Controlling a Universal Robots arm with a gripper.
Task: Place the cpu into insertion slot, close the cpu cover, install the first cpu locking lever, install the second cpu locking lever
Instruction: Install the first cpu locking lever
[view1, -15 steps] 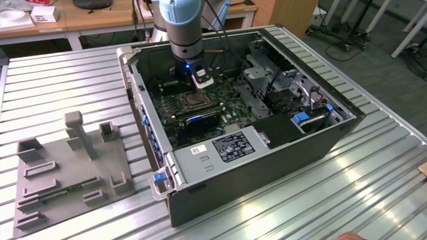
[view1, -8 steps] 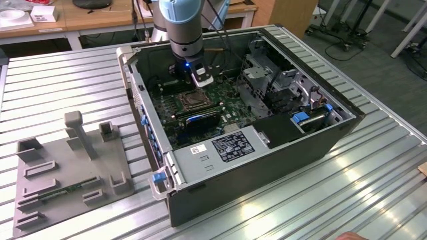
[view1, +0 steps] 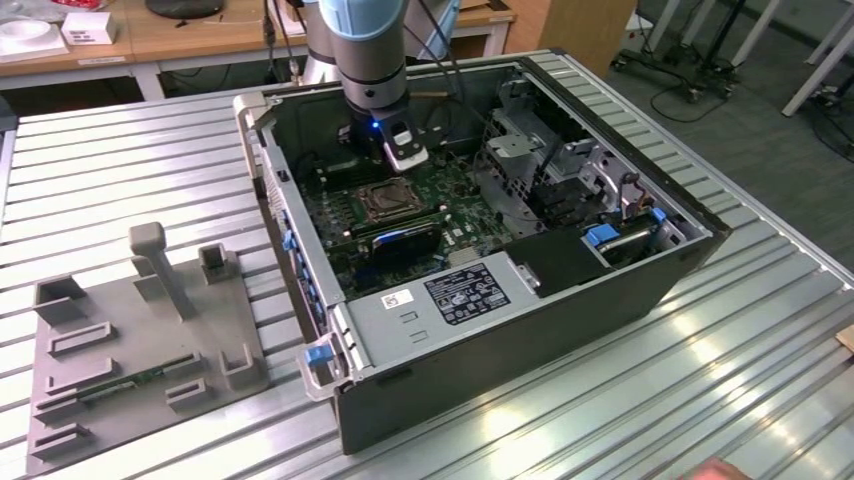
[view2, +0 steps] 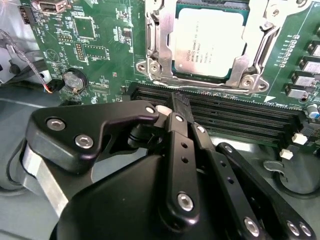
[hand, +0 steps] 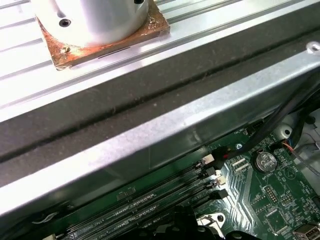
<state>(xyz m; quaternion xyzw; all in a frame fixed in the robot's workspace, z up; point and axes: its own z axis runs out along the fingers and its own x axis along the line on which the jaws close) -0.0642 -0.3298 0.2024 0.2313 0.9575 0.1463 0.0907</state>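
In the second wrist view the cpu (view2: 210, 42), a square chip with a silvery top, lies flat in the insertion slot (view2: 240, 80) on the green board. The cpu cover (view2: 159, 47), a silvery frame, lies down around the chip's edges. My gripper (view2: 177, 106) is black and hangs just above the long memory slots beside the socket, fingers pressed together with nothing between them. In the exterior view the gripper (view1: 398, 158) sits inside the open computer case, just behind the socket (view1: 383, 200).
The case (view1: 534, 330) lies open on a ribbed metal table, its walls close around the board. Black memory slots (view2: 240, 117) run beside the socket. A drive cage (view1: 534, 160) and cables fill the case's right side in the exterior view. A grey fixture plate (view1: 134, 340) lies at that view's left.
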